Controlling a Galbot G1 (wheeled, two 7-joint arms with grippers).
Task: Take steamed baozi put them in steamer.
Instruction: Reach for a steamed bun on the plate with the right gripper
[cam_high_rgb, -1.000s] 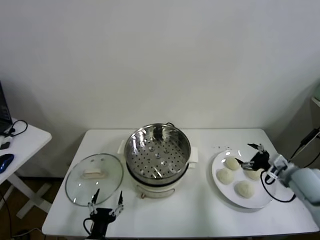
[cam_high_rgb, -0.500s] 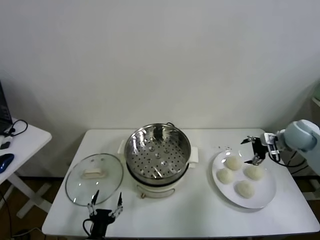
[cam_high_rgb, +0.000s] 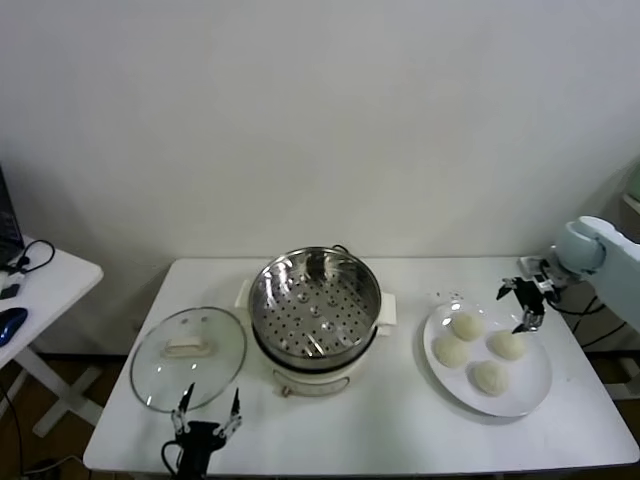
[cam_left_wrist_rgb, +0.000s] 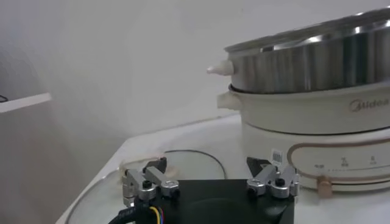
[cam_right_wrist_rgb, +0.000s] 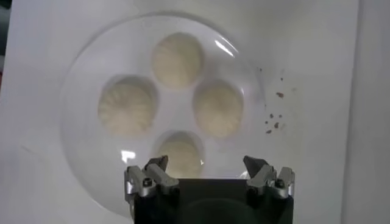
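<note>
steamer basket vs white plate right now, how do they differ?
The steamer is deep, shiny steel with a perforated floor; the plate is flat and white. The steamer holds nothing; the plate carries all four baozi. The steamer sits mid-table; the plate lies toward the right, under the open right gripper. Both are round.

Soft, even room light, with faint shadows. Glare streaks the steamer (cam_high_rgb: 315, 305) and plate (cam_right_wrist_rgb: 85, 152). Wrist views look hazy.
</note>
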